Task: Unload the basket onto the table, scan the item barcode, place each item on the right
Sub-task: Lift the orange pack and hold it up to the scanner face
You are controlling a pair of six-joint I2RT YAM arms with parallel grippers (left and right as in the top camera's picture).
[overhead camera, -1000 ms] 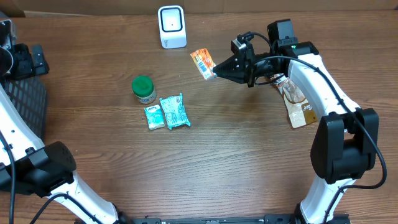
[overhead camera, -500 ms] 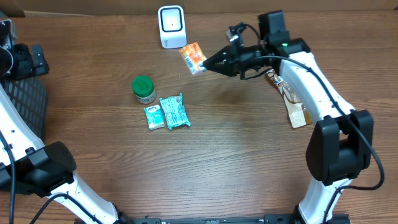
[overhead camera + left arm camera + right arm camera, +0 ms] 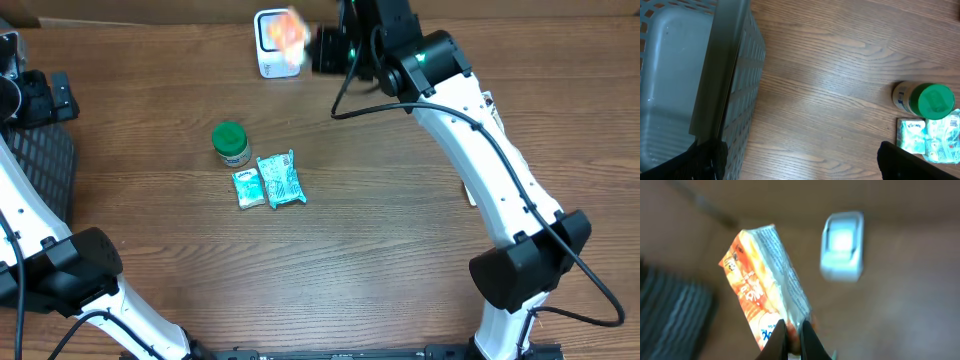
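My right gripper (image 3: 794, 335) is shut on the lower edge of an orange snack packet (image 3: 765, 280), which it holds up in the air. Just beyond the packet stands the white barcode scanner (image 3: 842, 245). In the overhead view the blurred packet (image 3: 287, 30) hangs right in front of the scanner (image 3: 272, 62) at the far edge of the table, with the right gripper (image 3: 310, 42) beside it. My left gripper (image 3: 802, 157) stands wide open over bare wood, next to the basket, with nothing between its fingers.
A dark mesh basket (image 3: 735, 85) sits at the table's left edge (image 3: 45, 150). A green-lidded bottle (image 3: 231, 143) and two teal packets (image 3: 270, 182) lie left of centre. The right arm spans the right side of the table.
The right arm has swung the orange packet up and to the left, from mid-table to directly in front of the scanner. The left arm has not moved.
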